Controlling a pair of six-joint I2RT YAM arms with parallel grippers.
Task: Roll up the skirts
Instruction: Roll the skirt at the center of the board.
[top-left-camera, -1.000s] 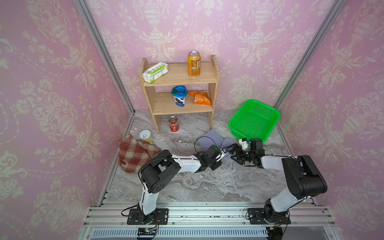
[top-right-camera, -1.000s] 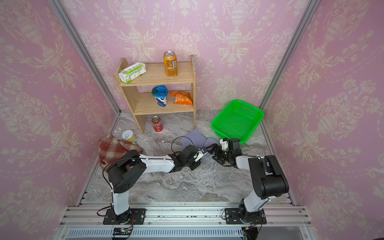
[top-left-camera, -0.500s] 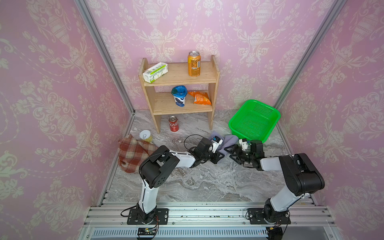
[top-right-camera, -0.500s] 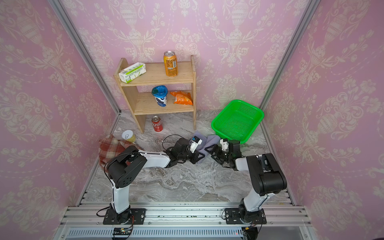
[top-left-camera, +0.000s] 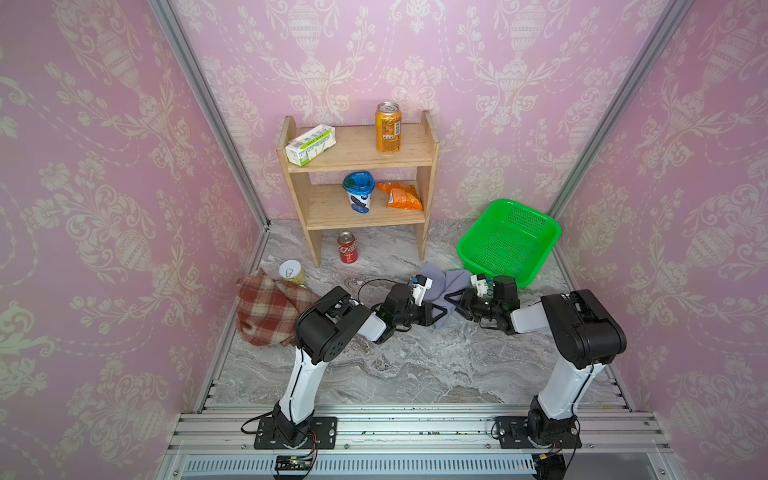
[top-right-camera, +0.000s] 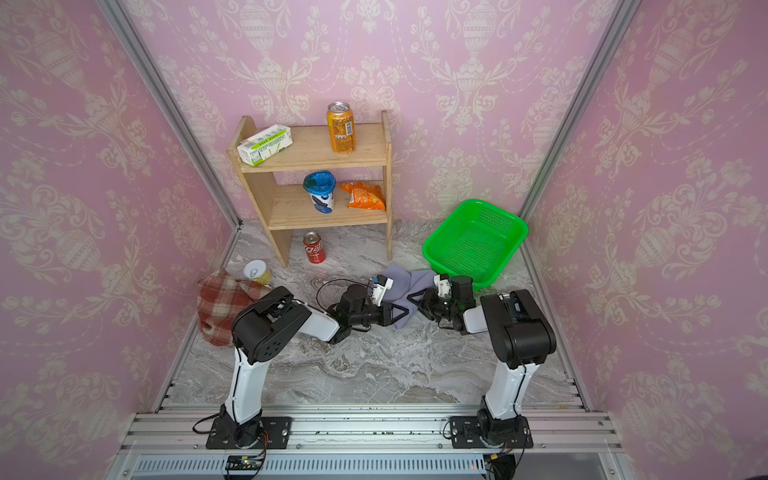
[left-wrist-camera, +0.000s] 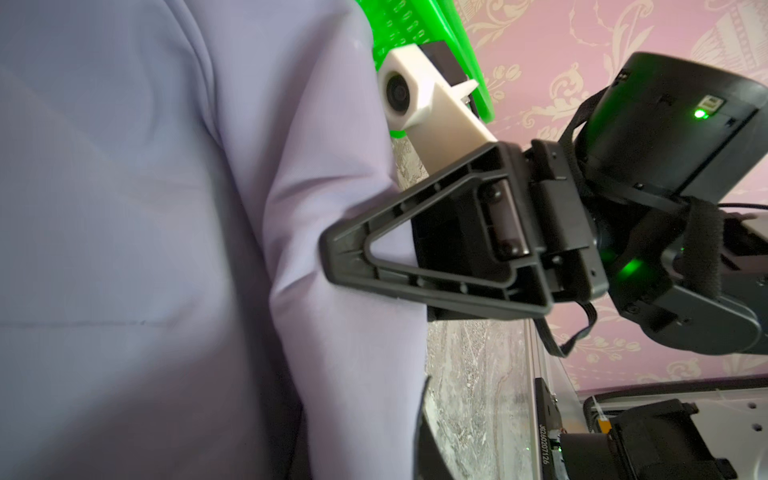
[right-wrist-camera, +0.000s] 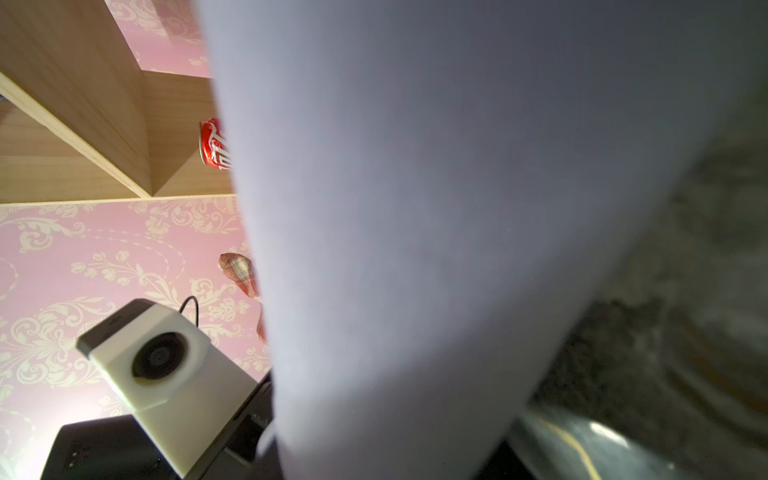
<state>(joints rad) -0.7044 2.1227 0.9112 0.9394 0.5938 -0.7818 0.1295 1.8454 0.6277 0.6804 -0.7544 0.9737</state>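
Currently lavender skirt (top-left-camera: 444, 286) beside green basket (top-left-camera: 507, 241); shelf (top-left-camera: 357, 153) holds orange can (top-left-camera: 388, 129).

grey marbled worktop (top-left-camera: 415, 365). at the back a wooden shelf (top-left-camera: 430, 137) stands on it, a red can (top-left-camera: 347, 248) upright beneath. on the left lies a bunched plaid skirt (top-left-camera: 266, 307), a yellow tin (top-left-camera: 291, 271) just beside it. mid-worktop a crumpled lavender skirt (top-left-camera: 446, 282), next to a green basket (top-left-camera: 507, 241) at right.
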